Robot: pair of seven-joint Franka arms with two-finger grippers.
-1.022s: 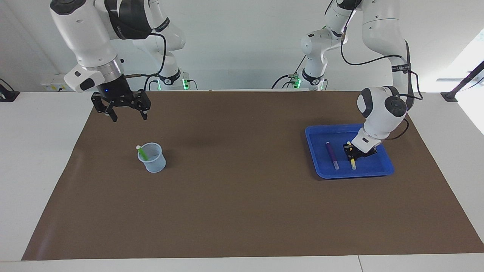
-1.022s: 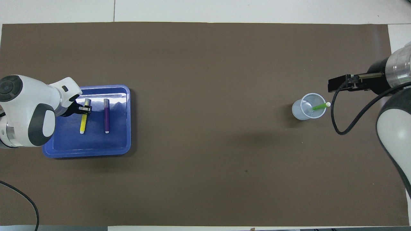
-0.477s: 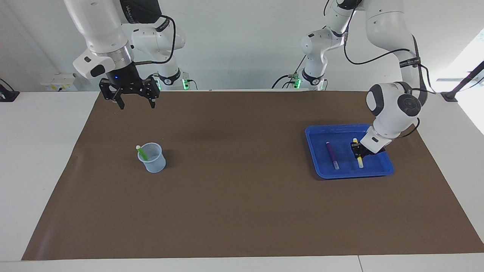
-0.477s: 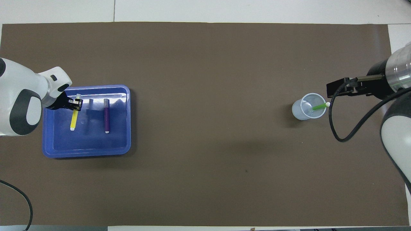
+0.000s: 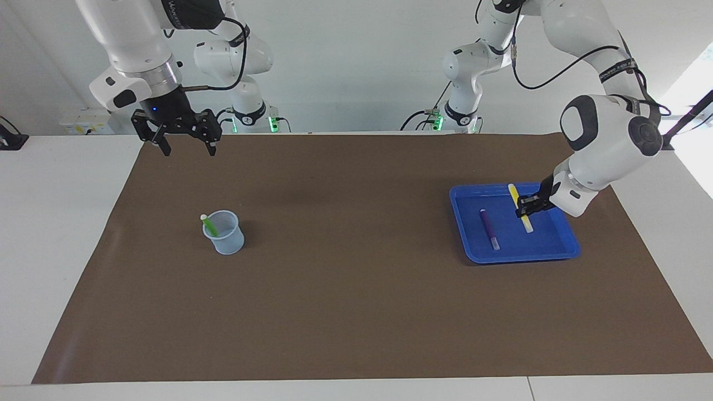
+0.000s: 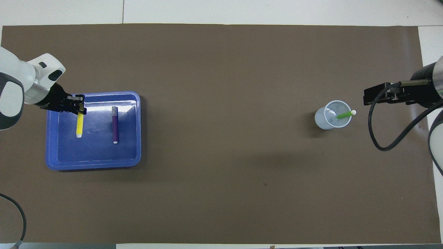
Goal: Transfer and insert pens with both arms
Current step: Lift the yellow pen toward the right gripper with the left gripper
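Observation:
My left gripper (image 5: 524, 210) (image 6: 80, 108) is shut on the yellow pen (image 5: 527, 224) (image 6: 79, 125) near its upper end. It holds the pen tilted over the blue tray (image 5: 515, 258) (image 6: 93, 164), pale tip down. The purple pen (image 5: 489, 228) (image 6: 115, 124) lies flat in the tray beside it. At the right arm's end of the table the green pen (image 5: 209, 224) (image 6: 343, 115) leans inside a clear plastic cup (image 5: 225, 238) (image 6: 327, 121). My right gripper (image 5: 189, 150) (image 6: 369, 98) hangs open and empty in the air, high up, about over the cup.
A brown mat (image 5: 345, 267) (image 6: 221, 180) covers most of the white table. The white bases of my two arms with green lights (image 5: 253, 114) stand at the robots' edge of the table.
The left gripper has lifted the yellow pen off the tray floor. The right gripper has risen a little.

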